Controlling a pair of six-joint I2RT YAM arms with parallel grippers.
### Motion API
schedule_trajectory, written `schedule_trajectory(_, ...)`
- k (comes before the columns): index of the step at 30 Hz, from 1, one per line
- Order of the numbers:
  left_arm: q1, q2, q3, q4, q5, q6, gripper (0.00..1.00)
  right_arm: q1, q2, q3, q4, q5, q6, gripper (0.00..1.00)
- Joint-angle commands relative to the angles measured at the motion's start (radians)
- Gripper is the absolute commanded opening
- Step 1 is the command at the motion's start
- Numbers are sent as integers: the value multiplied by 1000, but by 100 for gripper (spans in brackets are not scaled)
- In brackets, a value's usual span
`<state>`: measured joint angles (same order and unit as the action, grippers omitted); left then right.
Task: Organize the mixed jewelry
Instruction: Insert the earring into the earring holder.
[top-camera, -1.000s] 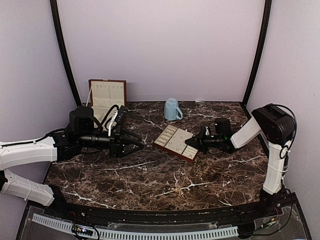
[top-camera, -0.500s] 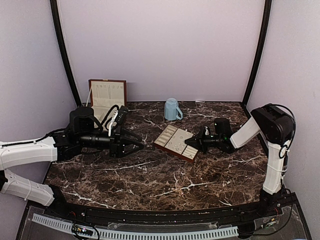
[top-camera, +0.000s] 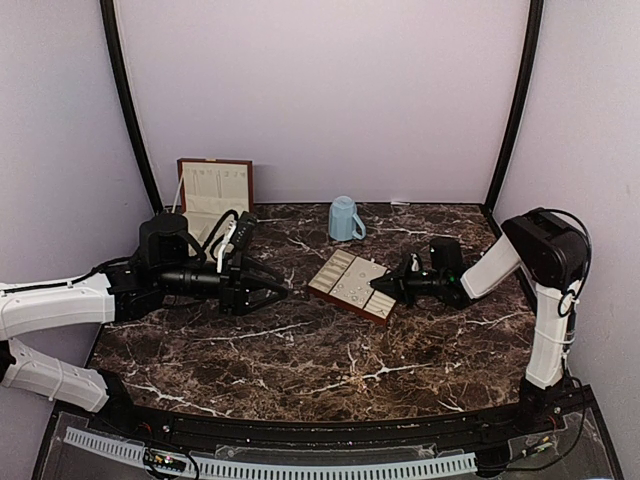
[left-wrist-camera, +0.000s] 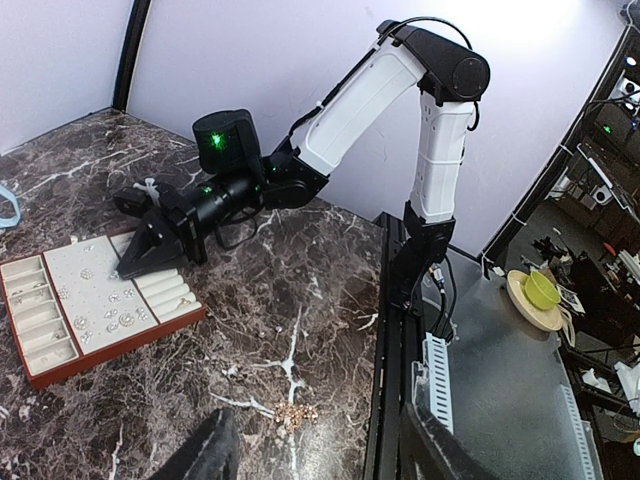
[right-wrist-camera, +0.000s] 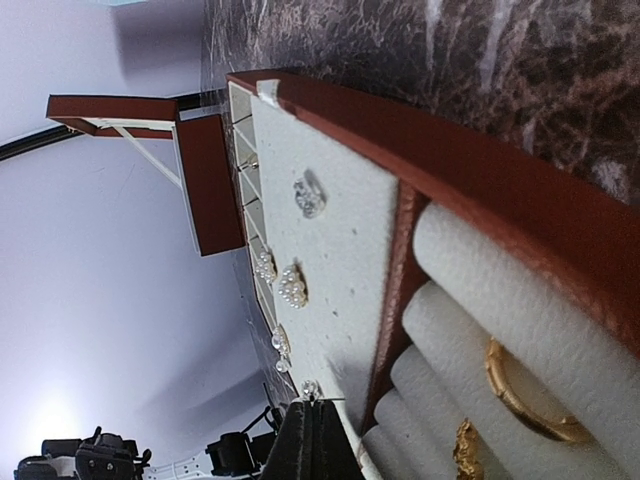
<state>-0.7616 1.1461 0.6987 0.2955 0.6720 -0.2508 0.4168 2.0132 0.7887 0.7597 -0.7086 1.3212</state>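
Observation:
The cream-lined tray (top-camera: 340, 270) lies mid-table, and several tiny silvery pieces of the mixed jewelry (left-wrist-camera: 112, 318) dot its flat panel. In the right wrist view, pearl clusters (right-wrist-camera: 292, 285) sit on that panel and gold rings (right-wrist-camera: 520, 395) sit in the ring rolls. My right gripper (right-wrist-camera: 315, 408) is shut on a small silvery stud (right-wrist-camera: 311, 386), holding it just above the tray's panel at its right edge (top-camera: 377, 284). My left gripper (left-wrist-camera: 315, 460) hovers open left of the tray (top-camera: 278, 290). A small golden jewelry heap (left-wrist-camera: 290, 413) lies on the marble between and ahead of its fingers.
A light-blue mug (top-camera: 345, 218) stands behind the tray. The reddish-brown wooden box (top-camera: 213, 188) stands open at the back left, behind my left arm. The table's front edge (left-wrist-camera: 378, 330) drops off beside the golden heap.

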Motion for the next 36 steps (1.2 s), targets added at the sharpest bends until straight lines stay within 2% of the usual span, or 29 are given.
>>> schedule_trajectory(1, 0, -6, 11, 7, 15, -8, 57, -5, -5, -16, -11, 34, -2, 0)
schedule_trajectory(22, 1, -16, 10, 7, 15, -10, 57, -7, -36, -5, -181, 85, -68, 0)
schedule_trajectory(33, 1, -14, 11, 5, 14, -7, 57, -7, -67, 60, -350, 108, -172, 0)
schedule_trajectory(36, 0, -15, 12, 4, 13, -7, 57, -9, -102, 83, -428, 145, -217, 5)
